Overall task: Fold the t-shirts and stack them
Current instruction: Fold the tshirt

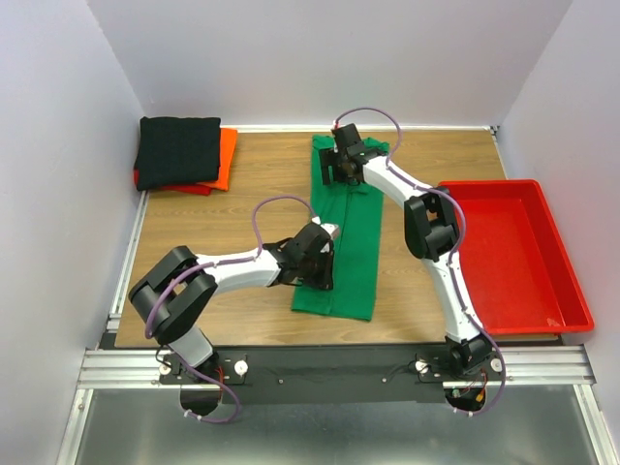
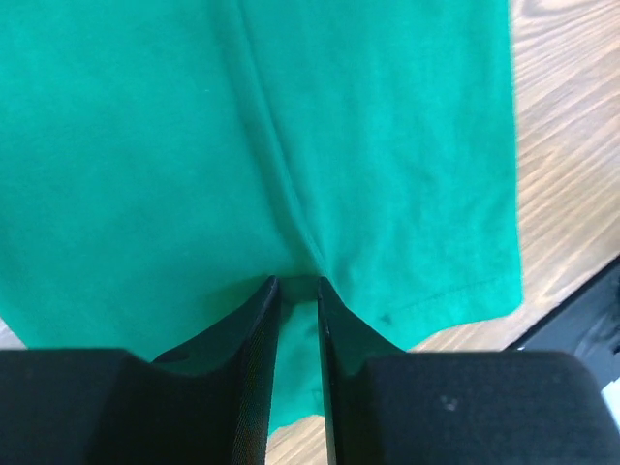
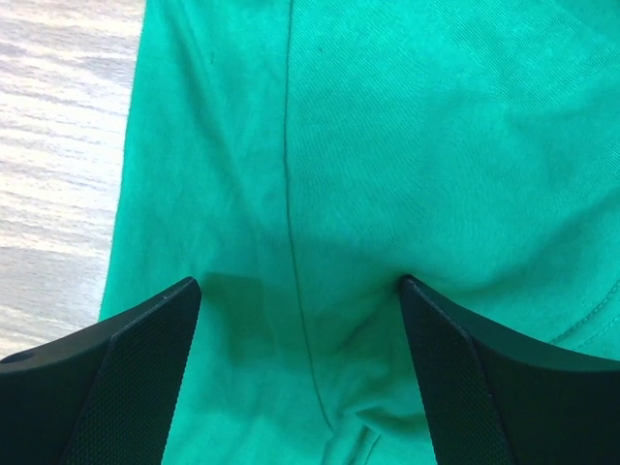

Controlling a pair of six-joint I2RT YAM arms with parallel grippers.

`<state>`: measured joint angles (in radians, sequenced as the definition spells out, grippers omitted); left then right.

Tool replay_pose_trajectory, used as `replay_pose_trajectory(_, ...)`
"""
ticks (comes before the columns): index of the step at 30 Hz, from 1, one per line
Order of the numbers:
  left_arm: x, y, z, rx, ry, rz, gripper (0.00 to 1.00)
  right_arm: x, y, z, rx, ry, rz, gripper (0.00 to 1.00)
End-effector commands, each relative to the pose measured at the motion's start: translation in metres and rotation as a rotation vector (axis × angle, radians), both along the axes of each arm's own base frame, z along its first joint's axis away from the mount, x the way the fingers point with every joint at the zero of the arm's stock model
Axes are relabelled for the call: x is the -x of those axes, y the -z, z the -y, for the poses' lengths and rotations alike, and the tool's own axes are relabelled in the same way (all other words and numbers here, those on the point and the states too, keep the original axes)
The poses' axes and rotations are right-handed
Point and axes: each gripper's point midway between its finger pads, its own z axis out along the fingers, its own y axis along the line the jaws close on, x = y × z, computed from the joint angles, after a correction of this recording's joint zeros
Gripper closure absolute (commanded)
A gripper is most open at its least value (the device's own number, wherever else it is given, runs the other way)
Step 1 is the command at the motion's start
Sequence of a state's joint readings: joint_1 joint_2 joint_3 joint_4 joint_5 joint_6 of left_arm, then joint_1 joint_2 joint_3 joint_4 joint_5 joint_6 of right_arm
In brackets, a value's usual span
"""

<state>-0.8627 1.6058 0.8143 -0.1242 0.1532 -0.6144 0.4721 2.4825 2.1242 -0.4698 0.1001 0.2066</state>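
Green shirt [image 1: 351, 242] lies as a long strip at centre of table [image 1: 213, 208]. L fingers [image 2: 257, 368] move slightly open over its fold nr 6 o'clock end; R fingers [image 3: 136, 378] spread wide over 12 o'clock end. Black shirt [image 1: 177, 150] sits on orange shirt [image 1: 225, 160], 10 o'clock corner.

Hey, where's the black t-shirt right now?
In the top view, the black t-shirt lies folded at the far left corner of the table, on top of the orange-red t-shirt, well left of the green t-shirt.

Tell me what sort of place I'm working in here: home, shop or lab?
Most likely a robotics lab test cell: a wooden table boxed in by plain white walls, an aluminium mounting rail along the near edge, and a green t-shirt and red tray laid out.
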Motion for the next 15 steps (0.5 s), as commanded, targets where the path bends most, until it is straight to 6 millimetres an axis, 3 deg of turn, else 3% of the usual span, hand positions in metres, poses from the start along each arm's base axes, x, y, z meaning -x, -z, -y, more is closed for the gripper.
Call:
replay_pose_trajectory(1,-0.01,-0.029,0.012,0.028,0.037,0.038,0.7,0.0,-0.027,0.006,0.007,-0.006,0.028,0.09)
replay_pose_trajectory(3,-0.029,-0.044,0.005,0.044,-0.017,0.074,0.7,0.004,-0.041,0.01,0.004,0.009,0.041,0.08)
replay_pose_trajectory(5,-0.046,-0.069,-0.003,0.082,-0.072,0.119,0.7,0.006,-0.07,0.015,-0.01,0.034,0.081,0.08)
replay_pose_trajectory(7,-0.073,-0.088,-0.028,0.091,-0.193,0.162,0.71,0.012,-0.091,0.022,-0.026,0.072,0.102,0.08)
replay_pose_trajectory(8,-0.084,-0.093,-0.039,0.091,-0.247,0.176,0.71,0.015,-0.085,0.024,-0.022,0.086,0.089,0.09)
replay_pose_trajectory(9,-0.095,-0.098,-0.05,0.084,-0.301,0.202,0.71,0.018,-0.1,0.026,-0.039,0.097,0.106,0.09)
replay_pose_trajectory(10,-0.113,-0.104,-0.067,0.096,-0.368,0.224,0.71,0.025,-0.098,0.031,-0.047,0.129,0.09,0.09)
replay_pose_trajectory(12,-0.132,-0.111,-0.076,0.114,-0.41,0.243,0.71,0.035,-0.102,0.033,-0.074,0.152,0.075,0.11)
replay_pose_trajectory(13,-0.142,-0.115,-0.08,0.117,-0.423,0.261,0.71,0.043,-0.119,0.031,-0.122,0.158,0.082,0.12)
replay_pose_trajectory(14,-0.161,-0.117,-0.082,0.104,-0.448,0.268,0.71,0.056,-0.106,0.033,-0.121,0.158,0.039,0.17)
replay_pose_trajectory(15,-0.171,-0.118,-0.082,0.103,-0.448,0.271,0.71,0.065,-0.108,0.032,-0.136,0.15,0.027,0.19)
